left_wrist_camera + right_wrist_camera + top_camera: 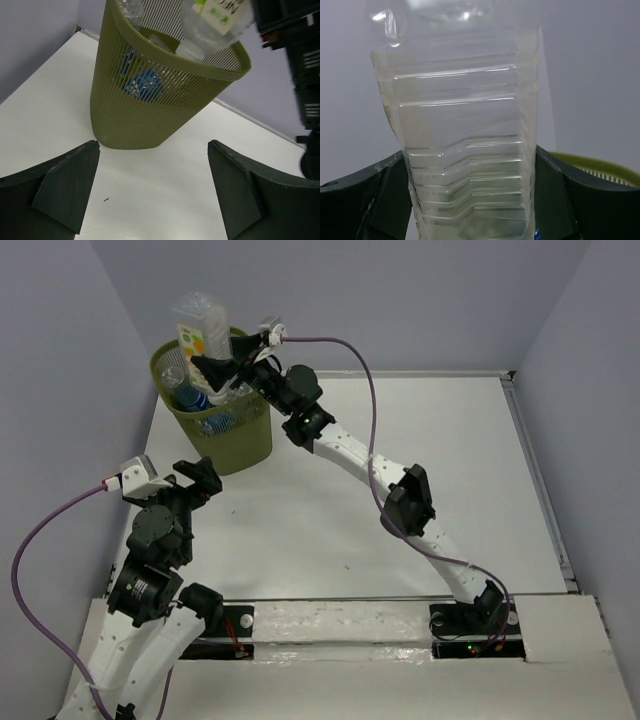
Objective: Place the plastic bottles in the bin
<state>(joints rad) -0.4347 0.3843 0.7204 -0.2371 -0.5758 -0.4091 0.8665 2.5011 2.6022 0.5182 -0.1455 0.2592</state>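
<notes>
In the overhead view, we see the bin [238, 435] standing in the upper left of the frame on the white desk [420, 460]. A large bottle [198, 325], clear and squarish with a white, green and yellow label, stands nearly upright in the bin's mouth. Its lower part is below the rim and its upper part is well above it. The right pincer [218, 370] reaches in from the right at rim height with this bottle between its fingers.

In the right wrist view the ribbed, transparent large bottle [470, 130] fills the middle of the frame. The dark fingers [390, 200] lie against its left and right sides at the bottom. So the right pincer [470, 210] is pinching the large bottle, though we cannot tell how firmly. A strip of the bin's rim [600, 167] shows at the lower right.

Inside the bin we make out a bottle with a blue label [192, 398], which also shows through the mesh in the left wrist view [145, 85]. A crumpled bottle [172, 368] lies near the rim's left side.

The left pincer [200, 475] hovers just below the bin in the overhead frame, spread wide with nothing between its fingers. In its own view the fingers [65, 185] sit in the bottom corners. The bin [130, 115] rises above them and tapers down to its base on the desk [45, 90].
</notes>
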